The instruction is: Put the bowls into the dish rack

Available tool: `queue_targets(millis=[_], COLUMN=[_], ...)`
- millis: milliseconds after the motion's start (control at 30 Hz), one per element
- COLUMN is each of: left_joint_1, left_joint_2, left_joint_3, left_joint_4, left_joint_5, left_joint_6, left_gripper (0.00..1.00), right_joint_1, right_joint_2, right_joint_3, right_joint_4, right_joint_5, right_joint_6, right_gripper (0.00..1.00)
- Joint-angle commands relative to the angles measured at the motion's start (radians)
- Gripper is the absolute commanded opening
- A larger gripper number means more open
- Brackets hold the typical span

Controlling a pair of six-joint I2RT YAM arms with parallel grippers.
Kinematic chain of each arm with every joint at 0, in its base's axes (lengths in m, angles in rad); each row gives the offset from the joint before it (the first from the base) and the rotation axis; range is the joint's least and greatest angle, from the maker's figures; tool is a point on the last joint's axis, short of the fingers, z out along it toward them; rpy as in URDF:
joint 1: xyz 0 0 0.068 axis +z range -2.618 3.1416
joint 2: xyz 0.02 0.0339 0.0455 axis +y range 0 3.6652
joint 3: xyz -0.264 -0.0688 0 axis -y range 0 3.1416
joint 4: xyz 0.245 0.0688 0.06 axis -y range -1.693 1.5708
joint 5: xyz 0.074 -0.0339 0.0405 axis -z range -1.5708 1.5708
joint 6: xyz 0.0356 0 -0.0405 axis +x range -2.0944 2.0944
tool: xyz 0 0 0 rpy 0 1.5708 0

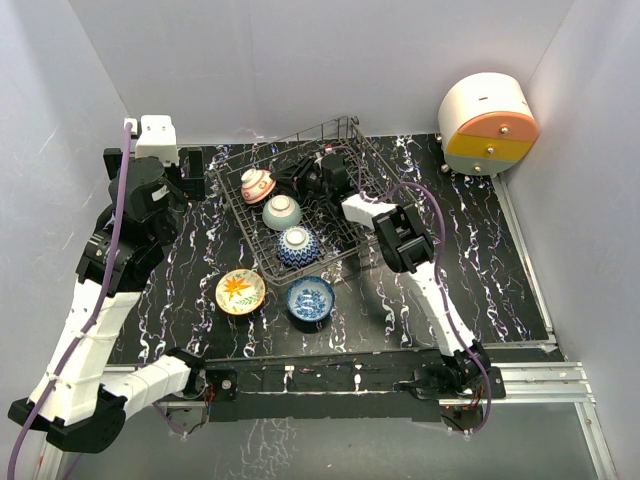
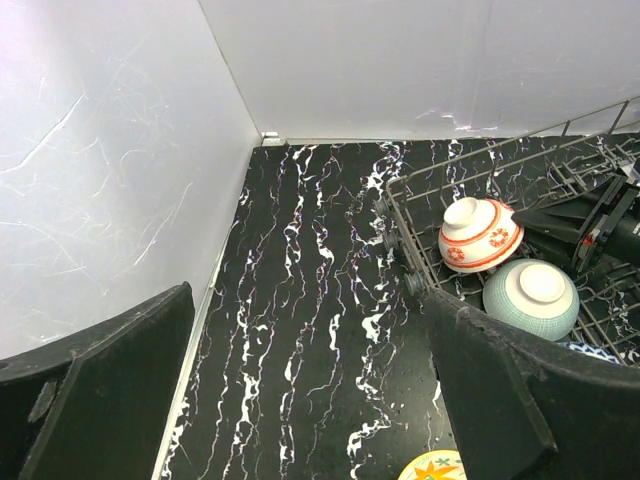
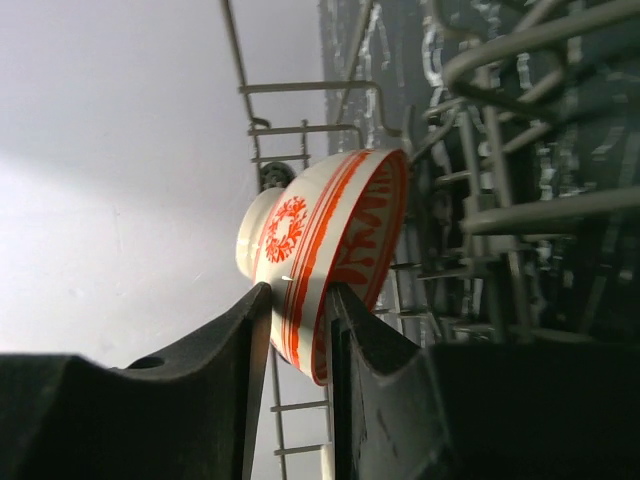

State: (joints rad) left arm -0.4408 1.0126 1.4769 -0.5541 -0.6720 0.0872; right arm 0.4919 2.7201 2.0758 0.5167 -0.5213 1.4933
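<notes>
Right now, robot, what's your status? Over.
Left tool open, empty. Right tool pinching orange-red bowl in dish rack. Yellow bowl, blue bowl on table. Nothing seen blocking.

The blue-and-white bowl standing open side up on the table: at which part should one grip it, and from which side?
Probably the rim of the blue-and-white bowl, from above, one jaw inside and one outside: it sits upright, so the thin wall is exposed on top. Take the near part of the rim, since the dish rack stands close behind.
</notes>
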Motion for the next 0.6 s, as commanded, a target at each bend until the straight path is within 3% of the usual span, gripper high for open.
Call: queue_targets(millis=[0, 200, 467, 533, 567], left_joint_1=[-0.003, -0.003, -0.003, -0.003, -0.003], left_joint_2=[-0.016, -0.018, -0.016, -0.014, -0.013], left_joint_3=[0.005, 0.006, 0.008, 0.008, 0.01], left_joint_4=[0.009, 0.001, -0.002, -0.001, -0.001], left_joint_5=[0.006, 0.012, 0.014, 0.015, 0.016], left_joint_6=[0.016, 0.003, -0.005, -0.006, -0.005], left_gripper=[0.97, 0.97, 0.97, 0.97, 0.97], right_joint_1=[-0.01, -0.016, -0.017, -0.017, -0.018], right_joint_2=[-0.109, -0.169, -0.18, -0.194, -0.201], right_joint_3=[-0.005, -0.056, 0.066, 0.074, 0.079], right_joint_4=[-0.186, -0.311, -0.586, -0.619, -0.636], right_joint_5=[0.046, 0.081, 0.148, 0.161, 0.167], right_joint_6=[-0.103, -0.168, -0.291, -0.315, -0.328], right_gripper=[0.3, 0.33, 0.48, 0.69, 0.94])
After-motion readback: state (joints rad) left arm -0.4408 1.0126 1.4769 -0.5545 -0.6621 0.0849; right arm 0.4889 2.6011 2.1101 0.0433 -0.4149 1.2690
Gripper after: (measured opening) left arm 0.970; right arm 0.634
